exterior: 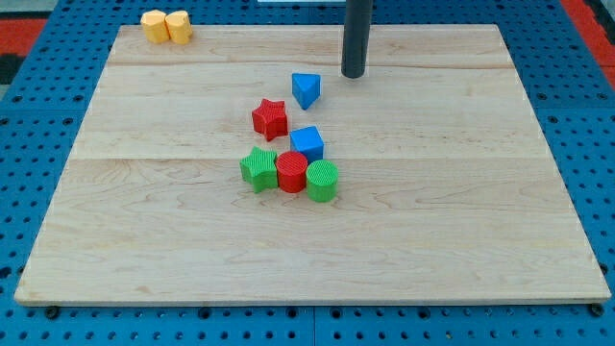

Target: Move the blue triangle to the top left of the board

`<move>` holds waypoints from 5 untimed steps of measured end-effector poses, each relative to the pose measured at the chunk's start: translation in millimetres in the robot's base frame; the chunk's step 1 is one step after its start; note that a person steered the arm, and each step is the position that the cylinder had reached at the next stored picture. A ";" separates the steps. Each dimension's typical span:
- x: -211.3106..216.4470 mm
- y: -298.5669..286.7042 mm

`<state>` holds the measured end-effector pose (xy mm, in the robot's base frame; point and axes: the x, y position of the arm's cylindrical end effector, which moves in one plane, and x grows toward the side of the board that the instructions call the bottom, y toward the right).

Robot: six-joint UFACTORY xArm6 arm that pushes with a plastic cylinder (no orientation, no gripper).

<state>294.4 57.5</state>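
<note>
The blue triangle [306, 89] lies on the wooden board [461, 221], above the middle. My tip [354, 73] stands just to the triangle's upper right, a short gap away, not touching it. The dark rod comes down from the view's top edge. The board's top left corner holds two yellow blocks [165, 26].
A red star [270, 118] lies below and left of the triangle. Below it are a blue cube [307, 144], a green star [258, 168], a red cylinder [291, 172] and a green cylinder [322, 181], packed close together. A blue pegboard [38, 115] surrounds the board.
</note>
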 end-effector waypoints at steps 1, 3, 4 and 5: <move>36.0 26.2; 42.0 -39.2; 32.2 -86.1; 20.4 -133.0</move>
<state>314.7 -75.5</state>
